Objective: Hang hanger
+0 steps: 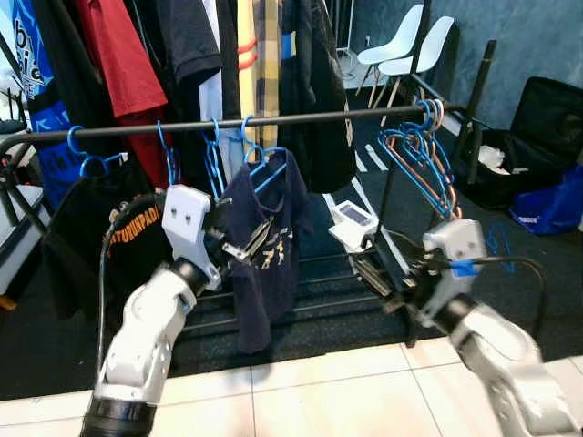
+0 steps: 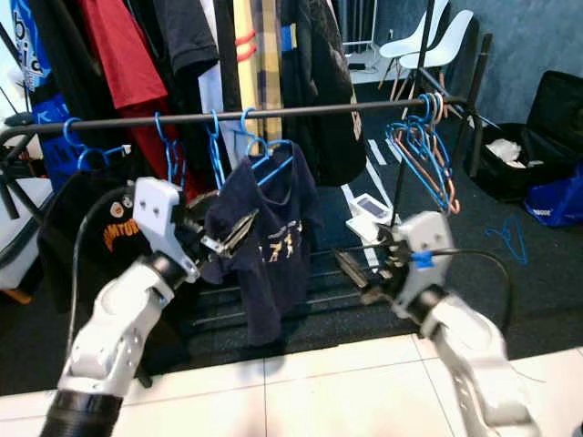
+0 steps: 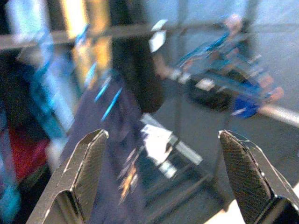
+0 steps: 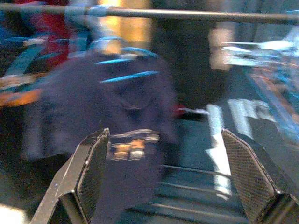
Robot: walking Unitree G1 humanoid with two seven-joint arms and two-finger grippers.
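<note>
In the left eye view we see a black clothes rail (image 1: 301,116) running across the scene, and on it a blue hanger (image 1: 264,162) that carries a navy T-shirt (image 1: 264,246), hooked a little toward the rail's left half. To the shirt's left hangs a black T-shirt with orange lettering (image 1: 109,228), and near the rail's right end hangs a bunch of empty blue and pink hangers (image 1: 424,155). Our left gripper (image 1: 248,238) sits just beside the navy shirt's left sleeve, its fingers apart and holding nothing. Our right gripper (image 1: 387,273) is raised below the rail to the right of the shirt, well apart from it, also spread and empty. Behind the rail hang a red shirt (image 1: 114,55) and other dark clothes, and two white chairs (image 1: 410,45) stand in the far corner. In the right eye view a blue bag (image 2: 556,202) lies on the dark floor at the right. The left wrist view, blurred, shows both black fingers (image 3: 86,175) wide apart with the navy shirt beyond them. In the right wrist view the fingers (image 4: 88,172) are likewise spread, facing the navy shirt under the rail.
</note>
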